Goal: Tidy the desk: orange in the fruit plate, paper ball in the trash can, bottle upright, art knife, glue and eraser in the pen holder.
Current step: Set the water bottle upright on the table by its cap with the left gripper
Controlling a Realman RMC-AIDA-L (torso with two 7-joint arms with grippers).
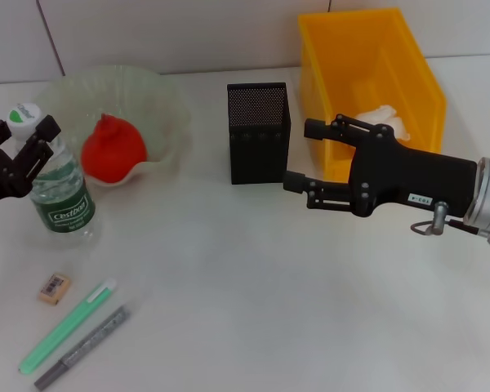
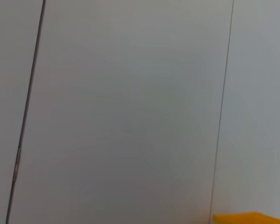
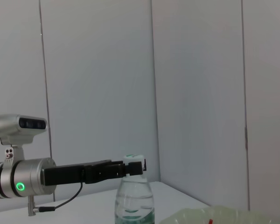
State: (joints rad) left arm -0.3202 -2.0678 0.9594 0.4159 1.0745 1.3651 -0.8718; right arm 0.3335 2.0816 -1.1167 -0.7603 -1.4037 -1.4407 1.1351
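White desk (image 1: 253, 286), grey panelled wall (image 2: 130, 102) – yellow bin (image 1: 367, 73), upright bottle (image 1: 57, 192)

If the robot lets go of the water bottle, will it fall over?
Probably not: the bottle stands upright on the table. It looks tall, narrow and mostly empty, so likely light and tippy if bumped. The left end effector sits at its cap.

The clear, glossy plastic bottle (image 1: 59, 189) carries a green paper-like label and a white cap, and the frilled pale-green translucent plate (image 1: 159, 110) has a glassy sheen. The square black pen holder (image 1: 259, 132) is matt perforated mesh, beside a smooth, shiny yellow plastic bin (image 1: 408, 69). The white desk top (image 1: 253, 286) looks smooth and matt; the right arm's black gripper (image 1: 298, 155) is matt, its wrist section brushed silver metal.
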